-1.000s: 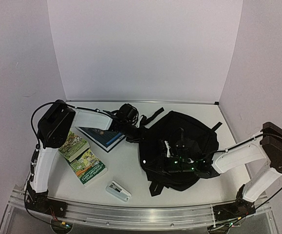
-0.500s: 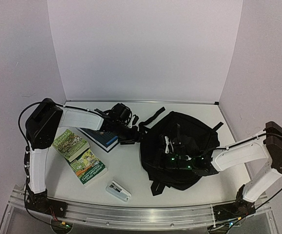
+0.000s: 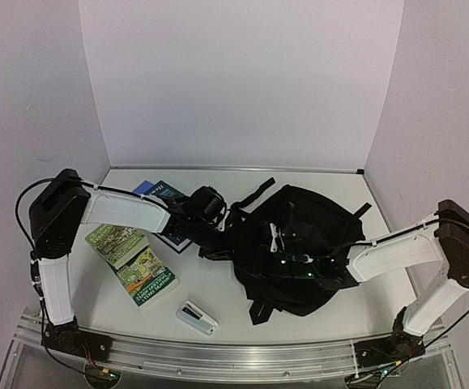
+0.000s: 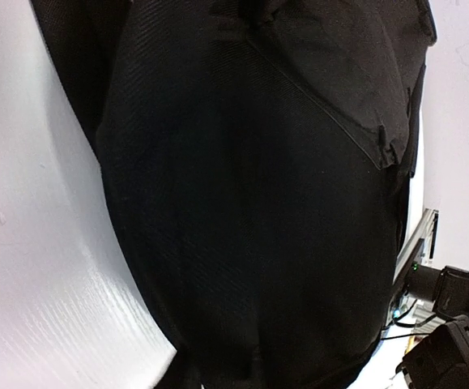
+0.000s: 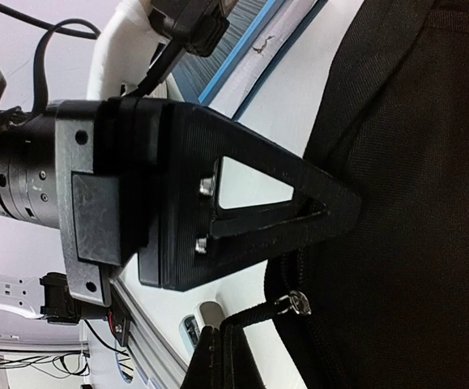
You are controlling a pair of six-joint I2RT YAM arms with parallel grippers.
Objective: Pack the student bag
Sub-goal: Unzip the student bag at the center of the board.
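The student bag (image 3: 319, 223) is a big black backpack lying flat on the right half of the table, and it fills the left wrist view (image 4: 242, 203). My left gripper (image 3: 220, 237) is at its left edge. Seen from the right wrist, its fingers (image 5: 258, 219) are pressed together with their tips on the fabric rim. My right gripper (image 3: 287, 258) rests on top of the bag, shut on the black pull strap (image 5: 254, 314), which leads to the metal zipper ring (image 5: 299, 301). The bag's opening is not visible.
A blue book (image 3: 155, 192) lies partly under the left forearm. Two green books (image 3: 117, 243) (image 3: 147, 277) lie side by side near the left base. A small white stapler-like object (image 3: 196, 317) sits near the front edge. Loose black straps (image 3: 254, 193) trail behind the bag.
The left arm hardly moved, staying at the bag's left edge. Its jaws opened wide and closed again. The right gripper stayed shut on the bag.
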